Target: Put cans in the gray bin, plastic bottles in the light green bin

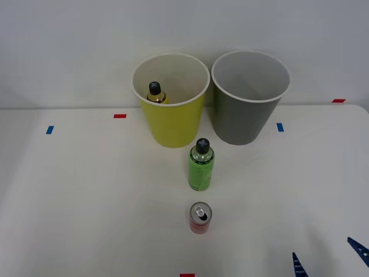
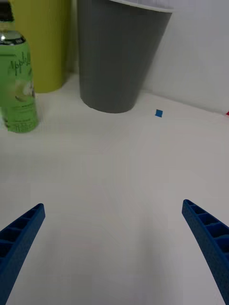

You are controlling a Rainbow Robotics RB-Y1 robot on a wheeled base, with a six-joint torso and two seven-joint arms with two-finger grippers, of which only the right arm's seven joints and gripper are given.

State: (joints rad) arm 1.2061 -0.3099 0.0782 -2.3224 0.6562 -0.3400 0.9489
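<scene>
White table (image 1: pixel 86 190), right gripper (image 2: pixel 114 224) wide open and empty; green bottle (image 2: pixel 16 81) ahead to its left, so swing over, straddle mid-body, close squarely before lifting to light green bin (image 1: pixel 170 99).

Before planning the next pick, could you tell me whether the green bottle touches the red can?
Apart: the front view shows bare table between the green bottle and the red can.

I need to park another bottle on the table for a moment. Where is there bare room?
Wide bare table lies left of the green bottle and red can, and right of them toward the open right gripper. It is crowded along the middle, from the light green bin and gray bin down.
</scene>
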